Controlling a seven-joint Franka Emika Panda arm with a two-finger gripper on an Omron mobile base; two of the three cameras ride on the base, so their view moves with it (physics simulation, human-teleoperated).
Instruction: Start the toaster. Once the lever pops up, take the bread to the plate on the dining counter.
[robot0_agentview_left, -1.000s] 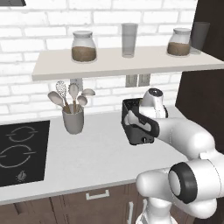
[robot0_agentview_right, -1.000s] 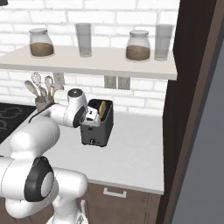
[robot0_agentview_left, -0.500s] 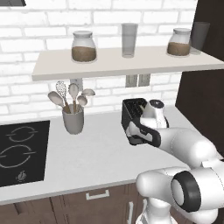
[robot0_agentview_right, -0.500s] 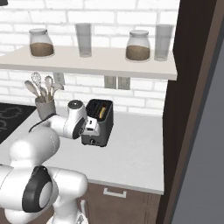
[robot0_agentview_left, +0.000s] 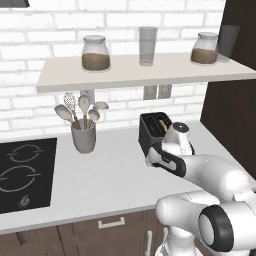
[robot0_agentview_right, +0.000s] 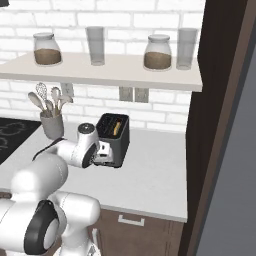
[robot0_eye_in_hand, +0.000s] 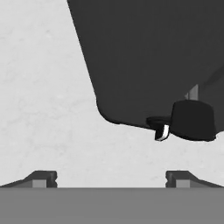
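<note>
The dark grey toaster (robot0_agentview_left: 150, 131) stands on the white worktop below the shelf, also seen as the toaster (robot0_agentview_right: 115, 140). A tan slice of bread (robot0_agentview_left: 161, 123) sits in a slot, bread (robot0_agentview_right: 116, 128). My gripper (robot0_agentview_left: 153, 159) hangs low at the toaster's narrow front face, open and holding nothing. In the hand view the toaster (robot0_eye_in_hand: 148, 52) fills the upper part. Its lever (robot0_eye_in_hand: 162, 131), a dark block by a small knob with a silvery mark, is slightly above and right of my gripper (robot0_eye_in_hand: 111, 179). Both fingertips (robot0_eye_in_hand: 40, 178) stand wide apart. The plate and the dining counter are out of view.
A grey utensil holder (robot0_agentview_left: 83, 138) with spoons stands left of the toaster. A black cooktop (robot0_agentview_left: 22, 172) lies at far left. The shelf (robot0_agentview_left: 140, 72) above carries jars and glasses. A dark tall cabinet (robot0_agentview_right: 220, 125) bounds the worktop (robot0_agentview_right: 150, 180) on the right.
My hand has come down from beside the toaster's top to low in front of its narrow face. The jaws stayed open. The toaster has not moved, but the bread has sunk lower into its slot.
</note>
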